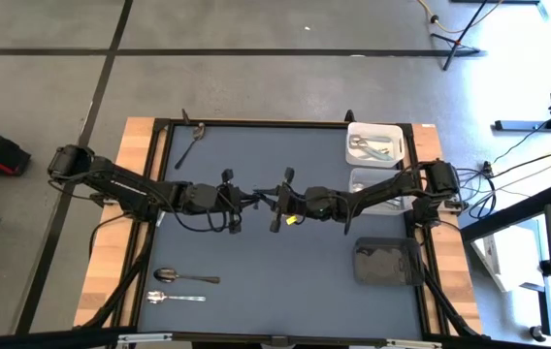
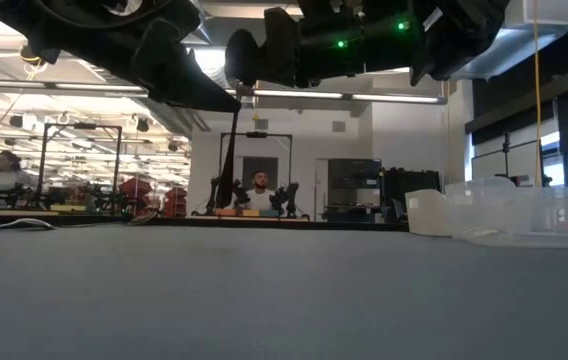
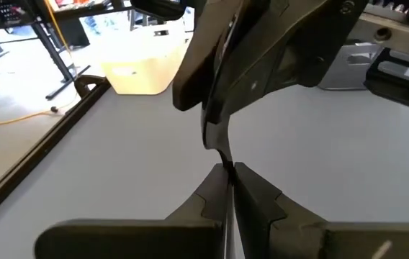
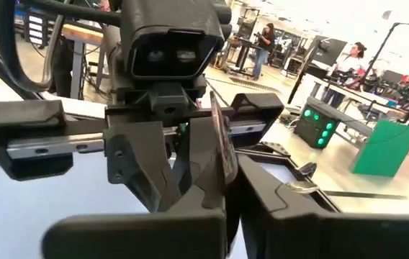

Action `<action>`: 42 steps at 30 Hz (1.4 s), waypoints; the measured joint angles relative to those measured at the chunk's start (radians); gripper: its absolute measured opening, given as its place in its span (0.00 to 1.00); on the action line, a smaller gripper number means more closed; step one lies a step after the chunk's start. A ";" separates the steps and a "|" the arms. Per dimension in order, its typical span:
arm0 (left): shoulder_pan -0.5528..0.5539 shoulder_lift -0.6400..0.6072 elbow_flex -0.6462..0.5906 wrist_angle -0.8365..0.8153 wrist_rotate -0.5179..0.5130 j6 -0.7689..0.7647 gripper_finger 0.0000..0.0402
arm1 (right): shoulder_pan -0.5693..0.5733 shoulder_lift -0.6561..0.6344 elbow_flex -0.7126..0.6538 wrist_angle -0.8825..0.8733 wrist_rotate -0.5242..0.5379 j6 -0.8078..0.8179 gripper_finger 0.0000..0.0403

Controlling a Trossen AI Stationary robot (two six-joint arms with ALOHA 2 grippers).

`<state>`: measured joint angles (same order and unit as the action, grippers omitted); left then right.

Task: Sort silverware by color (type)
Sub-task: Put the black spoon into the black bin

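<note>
Overhead, both arms meet above the middle of the grey worktop (image 1: 285, 271), the left gripper (image 1: 251, 200) and right gripper (image 1: 288, 204) nearly tip to tip around one dark utensil (image 1: 277, 206) held clear of the surface.

Left wrist view: the left gripper's fingers (image 3: 262, 198) are pressed together on a thin dark handle (image 3: 227, 188); the right gripper's dark fingers close on the same piece from the opposite end. Right wrist view: the right gripper's fingers (image 4: 190, 194) are together on a flat dark blade-like end (image 4: 221, 144), with the left arm's wrist camera directly facing. So both grippers are clamped on the one utensil; whether it is a fork or a spoon I cannot tell.

The high view shows the rest of the silverware: a dark spoon (image 1: 184, 277) and a shiny fork (image 1: 174, 298) lying side by side near the front left corner, a dark spoon (image 1: 192, 143) near the back left corner, and several pieces in the white bin (image 1: 374, 142) at the back right. A clear bin (image 1: 368, 182) sits just in front of it; a dark bin (image 1: 387, 261) is nearer the front right.

Low view: arms overhead, bins (image 2: 484, 212) at right, a seated person (image 2: 259, 192) beyond the worktop.
</note>
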<state>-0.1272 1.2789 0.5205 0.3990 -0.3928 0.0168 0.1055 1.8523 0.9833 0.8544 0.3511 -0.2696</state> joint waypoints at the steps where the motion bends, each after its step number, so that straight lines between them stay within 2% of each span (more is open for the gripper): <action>1: 0.000 0.000 0.000 -0.002 0.000 -0.006 0.03 | 0.000 0.000 0.000 0.000 0.001 -0.004 0.02; 6: 0.000 0.000 0.000 -0.007 0.020 0.012 0.06 | 0.000 0.000 0.000 -0.003 -0.002 -0.022 0.02; 10: 0.000 -0.006 0.000 -0.042 0.036 0.020 0.16 | 0.000 -0.032 0.000 -0.052 0.004 -0.056 0.02; 12: -0.001 -0.030 0.000 -0.077 0.080 0.020 0.21 | 0.000 -0.074 0.000 -0.115 0.009 -0.057 0.02; 15: -0.001 -0.082 0.001 -0.145 0.124 0.020 0.28 | 0.000 -0.149 0.000 -0.250 0.008 -0.056 0.01; 18: -0.001 -0.138 0.001 -0.224 0.124 0.016 0.32 | 0.000 -0.227 0.000 -0.406 0.006 -0.024 0.01; 23: -0.001 -0.172 0.001 -0.313 0.122 0.015 0.33 | 0.000 -0.373 0.000 -0.685 0.005 0.034 0.01; 32: -0.001 -0.166 0.001 -0.318 0.122 0.014 0.33 | 0.025 -0.626 0.005 -1.070 0.008 0.160 0.00; 36: -0.001 -0.166 0.001 -0.322 0.122 0.013 0.33 | 0.071 -0.692 0.074 -1.284 0.063 0.231 0.00; 42: -0.001 -0.166 0.001 -0.344 0.122 0.013 0.33 | 0.150 -0.697 0.232 -1.620 0.102 0.405 0.00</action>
<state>-0.1280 1.1130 0.5213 0.0551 -0.2710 0.0299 0.2556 1.1549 1.2155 -0.7655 0.4527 0.1349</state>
